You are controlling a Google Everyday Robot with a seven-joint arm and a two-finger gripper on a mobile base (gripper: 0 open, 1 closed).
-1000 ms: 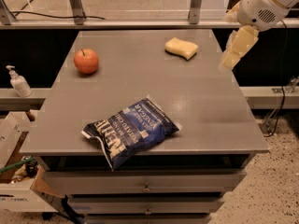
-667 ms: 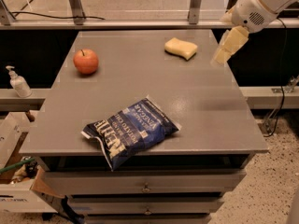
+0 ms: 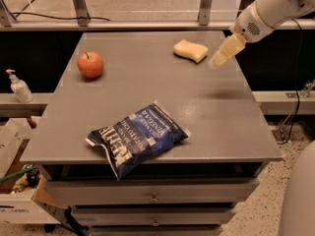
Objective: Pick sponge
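- The white arm [image 3: 278, 4] is seen entering from the upper right corner, sloped downward to the left.
- A rounded wrist housing [image 3: 252, 26] with a small perforated patch is carried at the arm's lower end.
- The gripper [image 3: 219, 59] is held out below the wrist, pointed down and left, raised above the far right part of the table [image 3: 147, 82]; it is rendered as a pale yellow blur.

The sponge [image 3: 190, 50] is plain pale yellow. The gripper [image 3: 221, 57], hovering over the table's far right part just right of the sponge, is a similar pale yellow on a white arm [image 3: 268, 9]. The table [image 3: 147, 92] is flat grey. The apple [image 3: 90, 65] is orange-red. The chip bag [image 3: 138, 139] is dark blue with white lettering. The pump bottle [image 3: 18, 87] is white.
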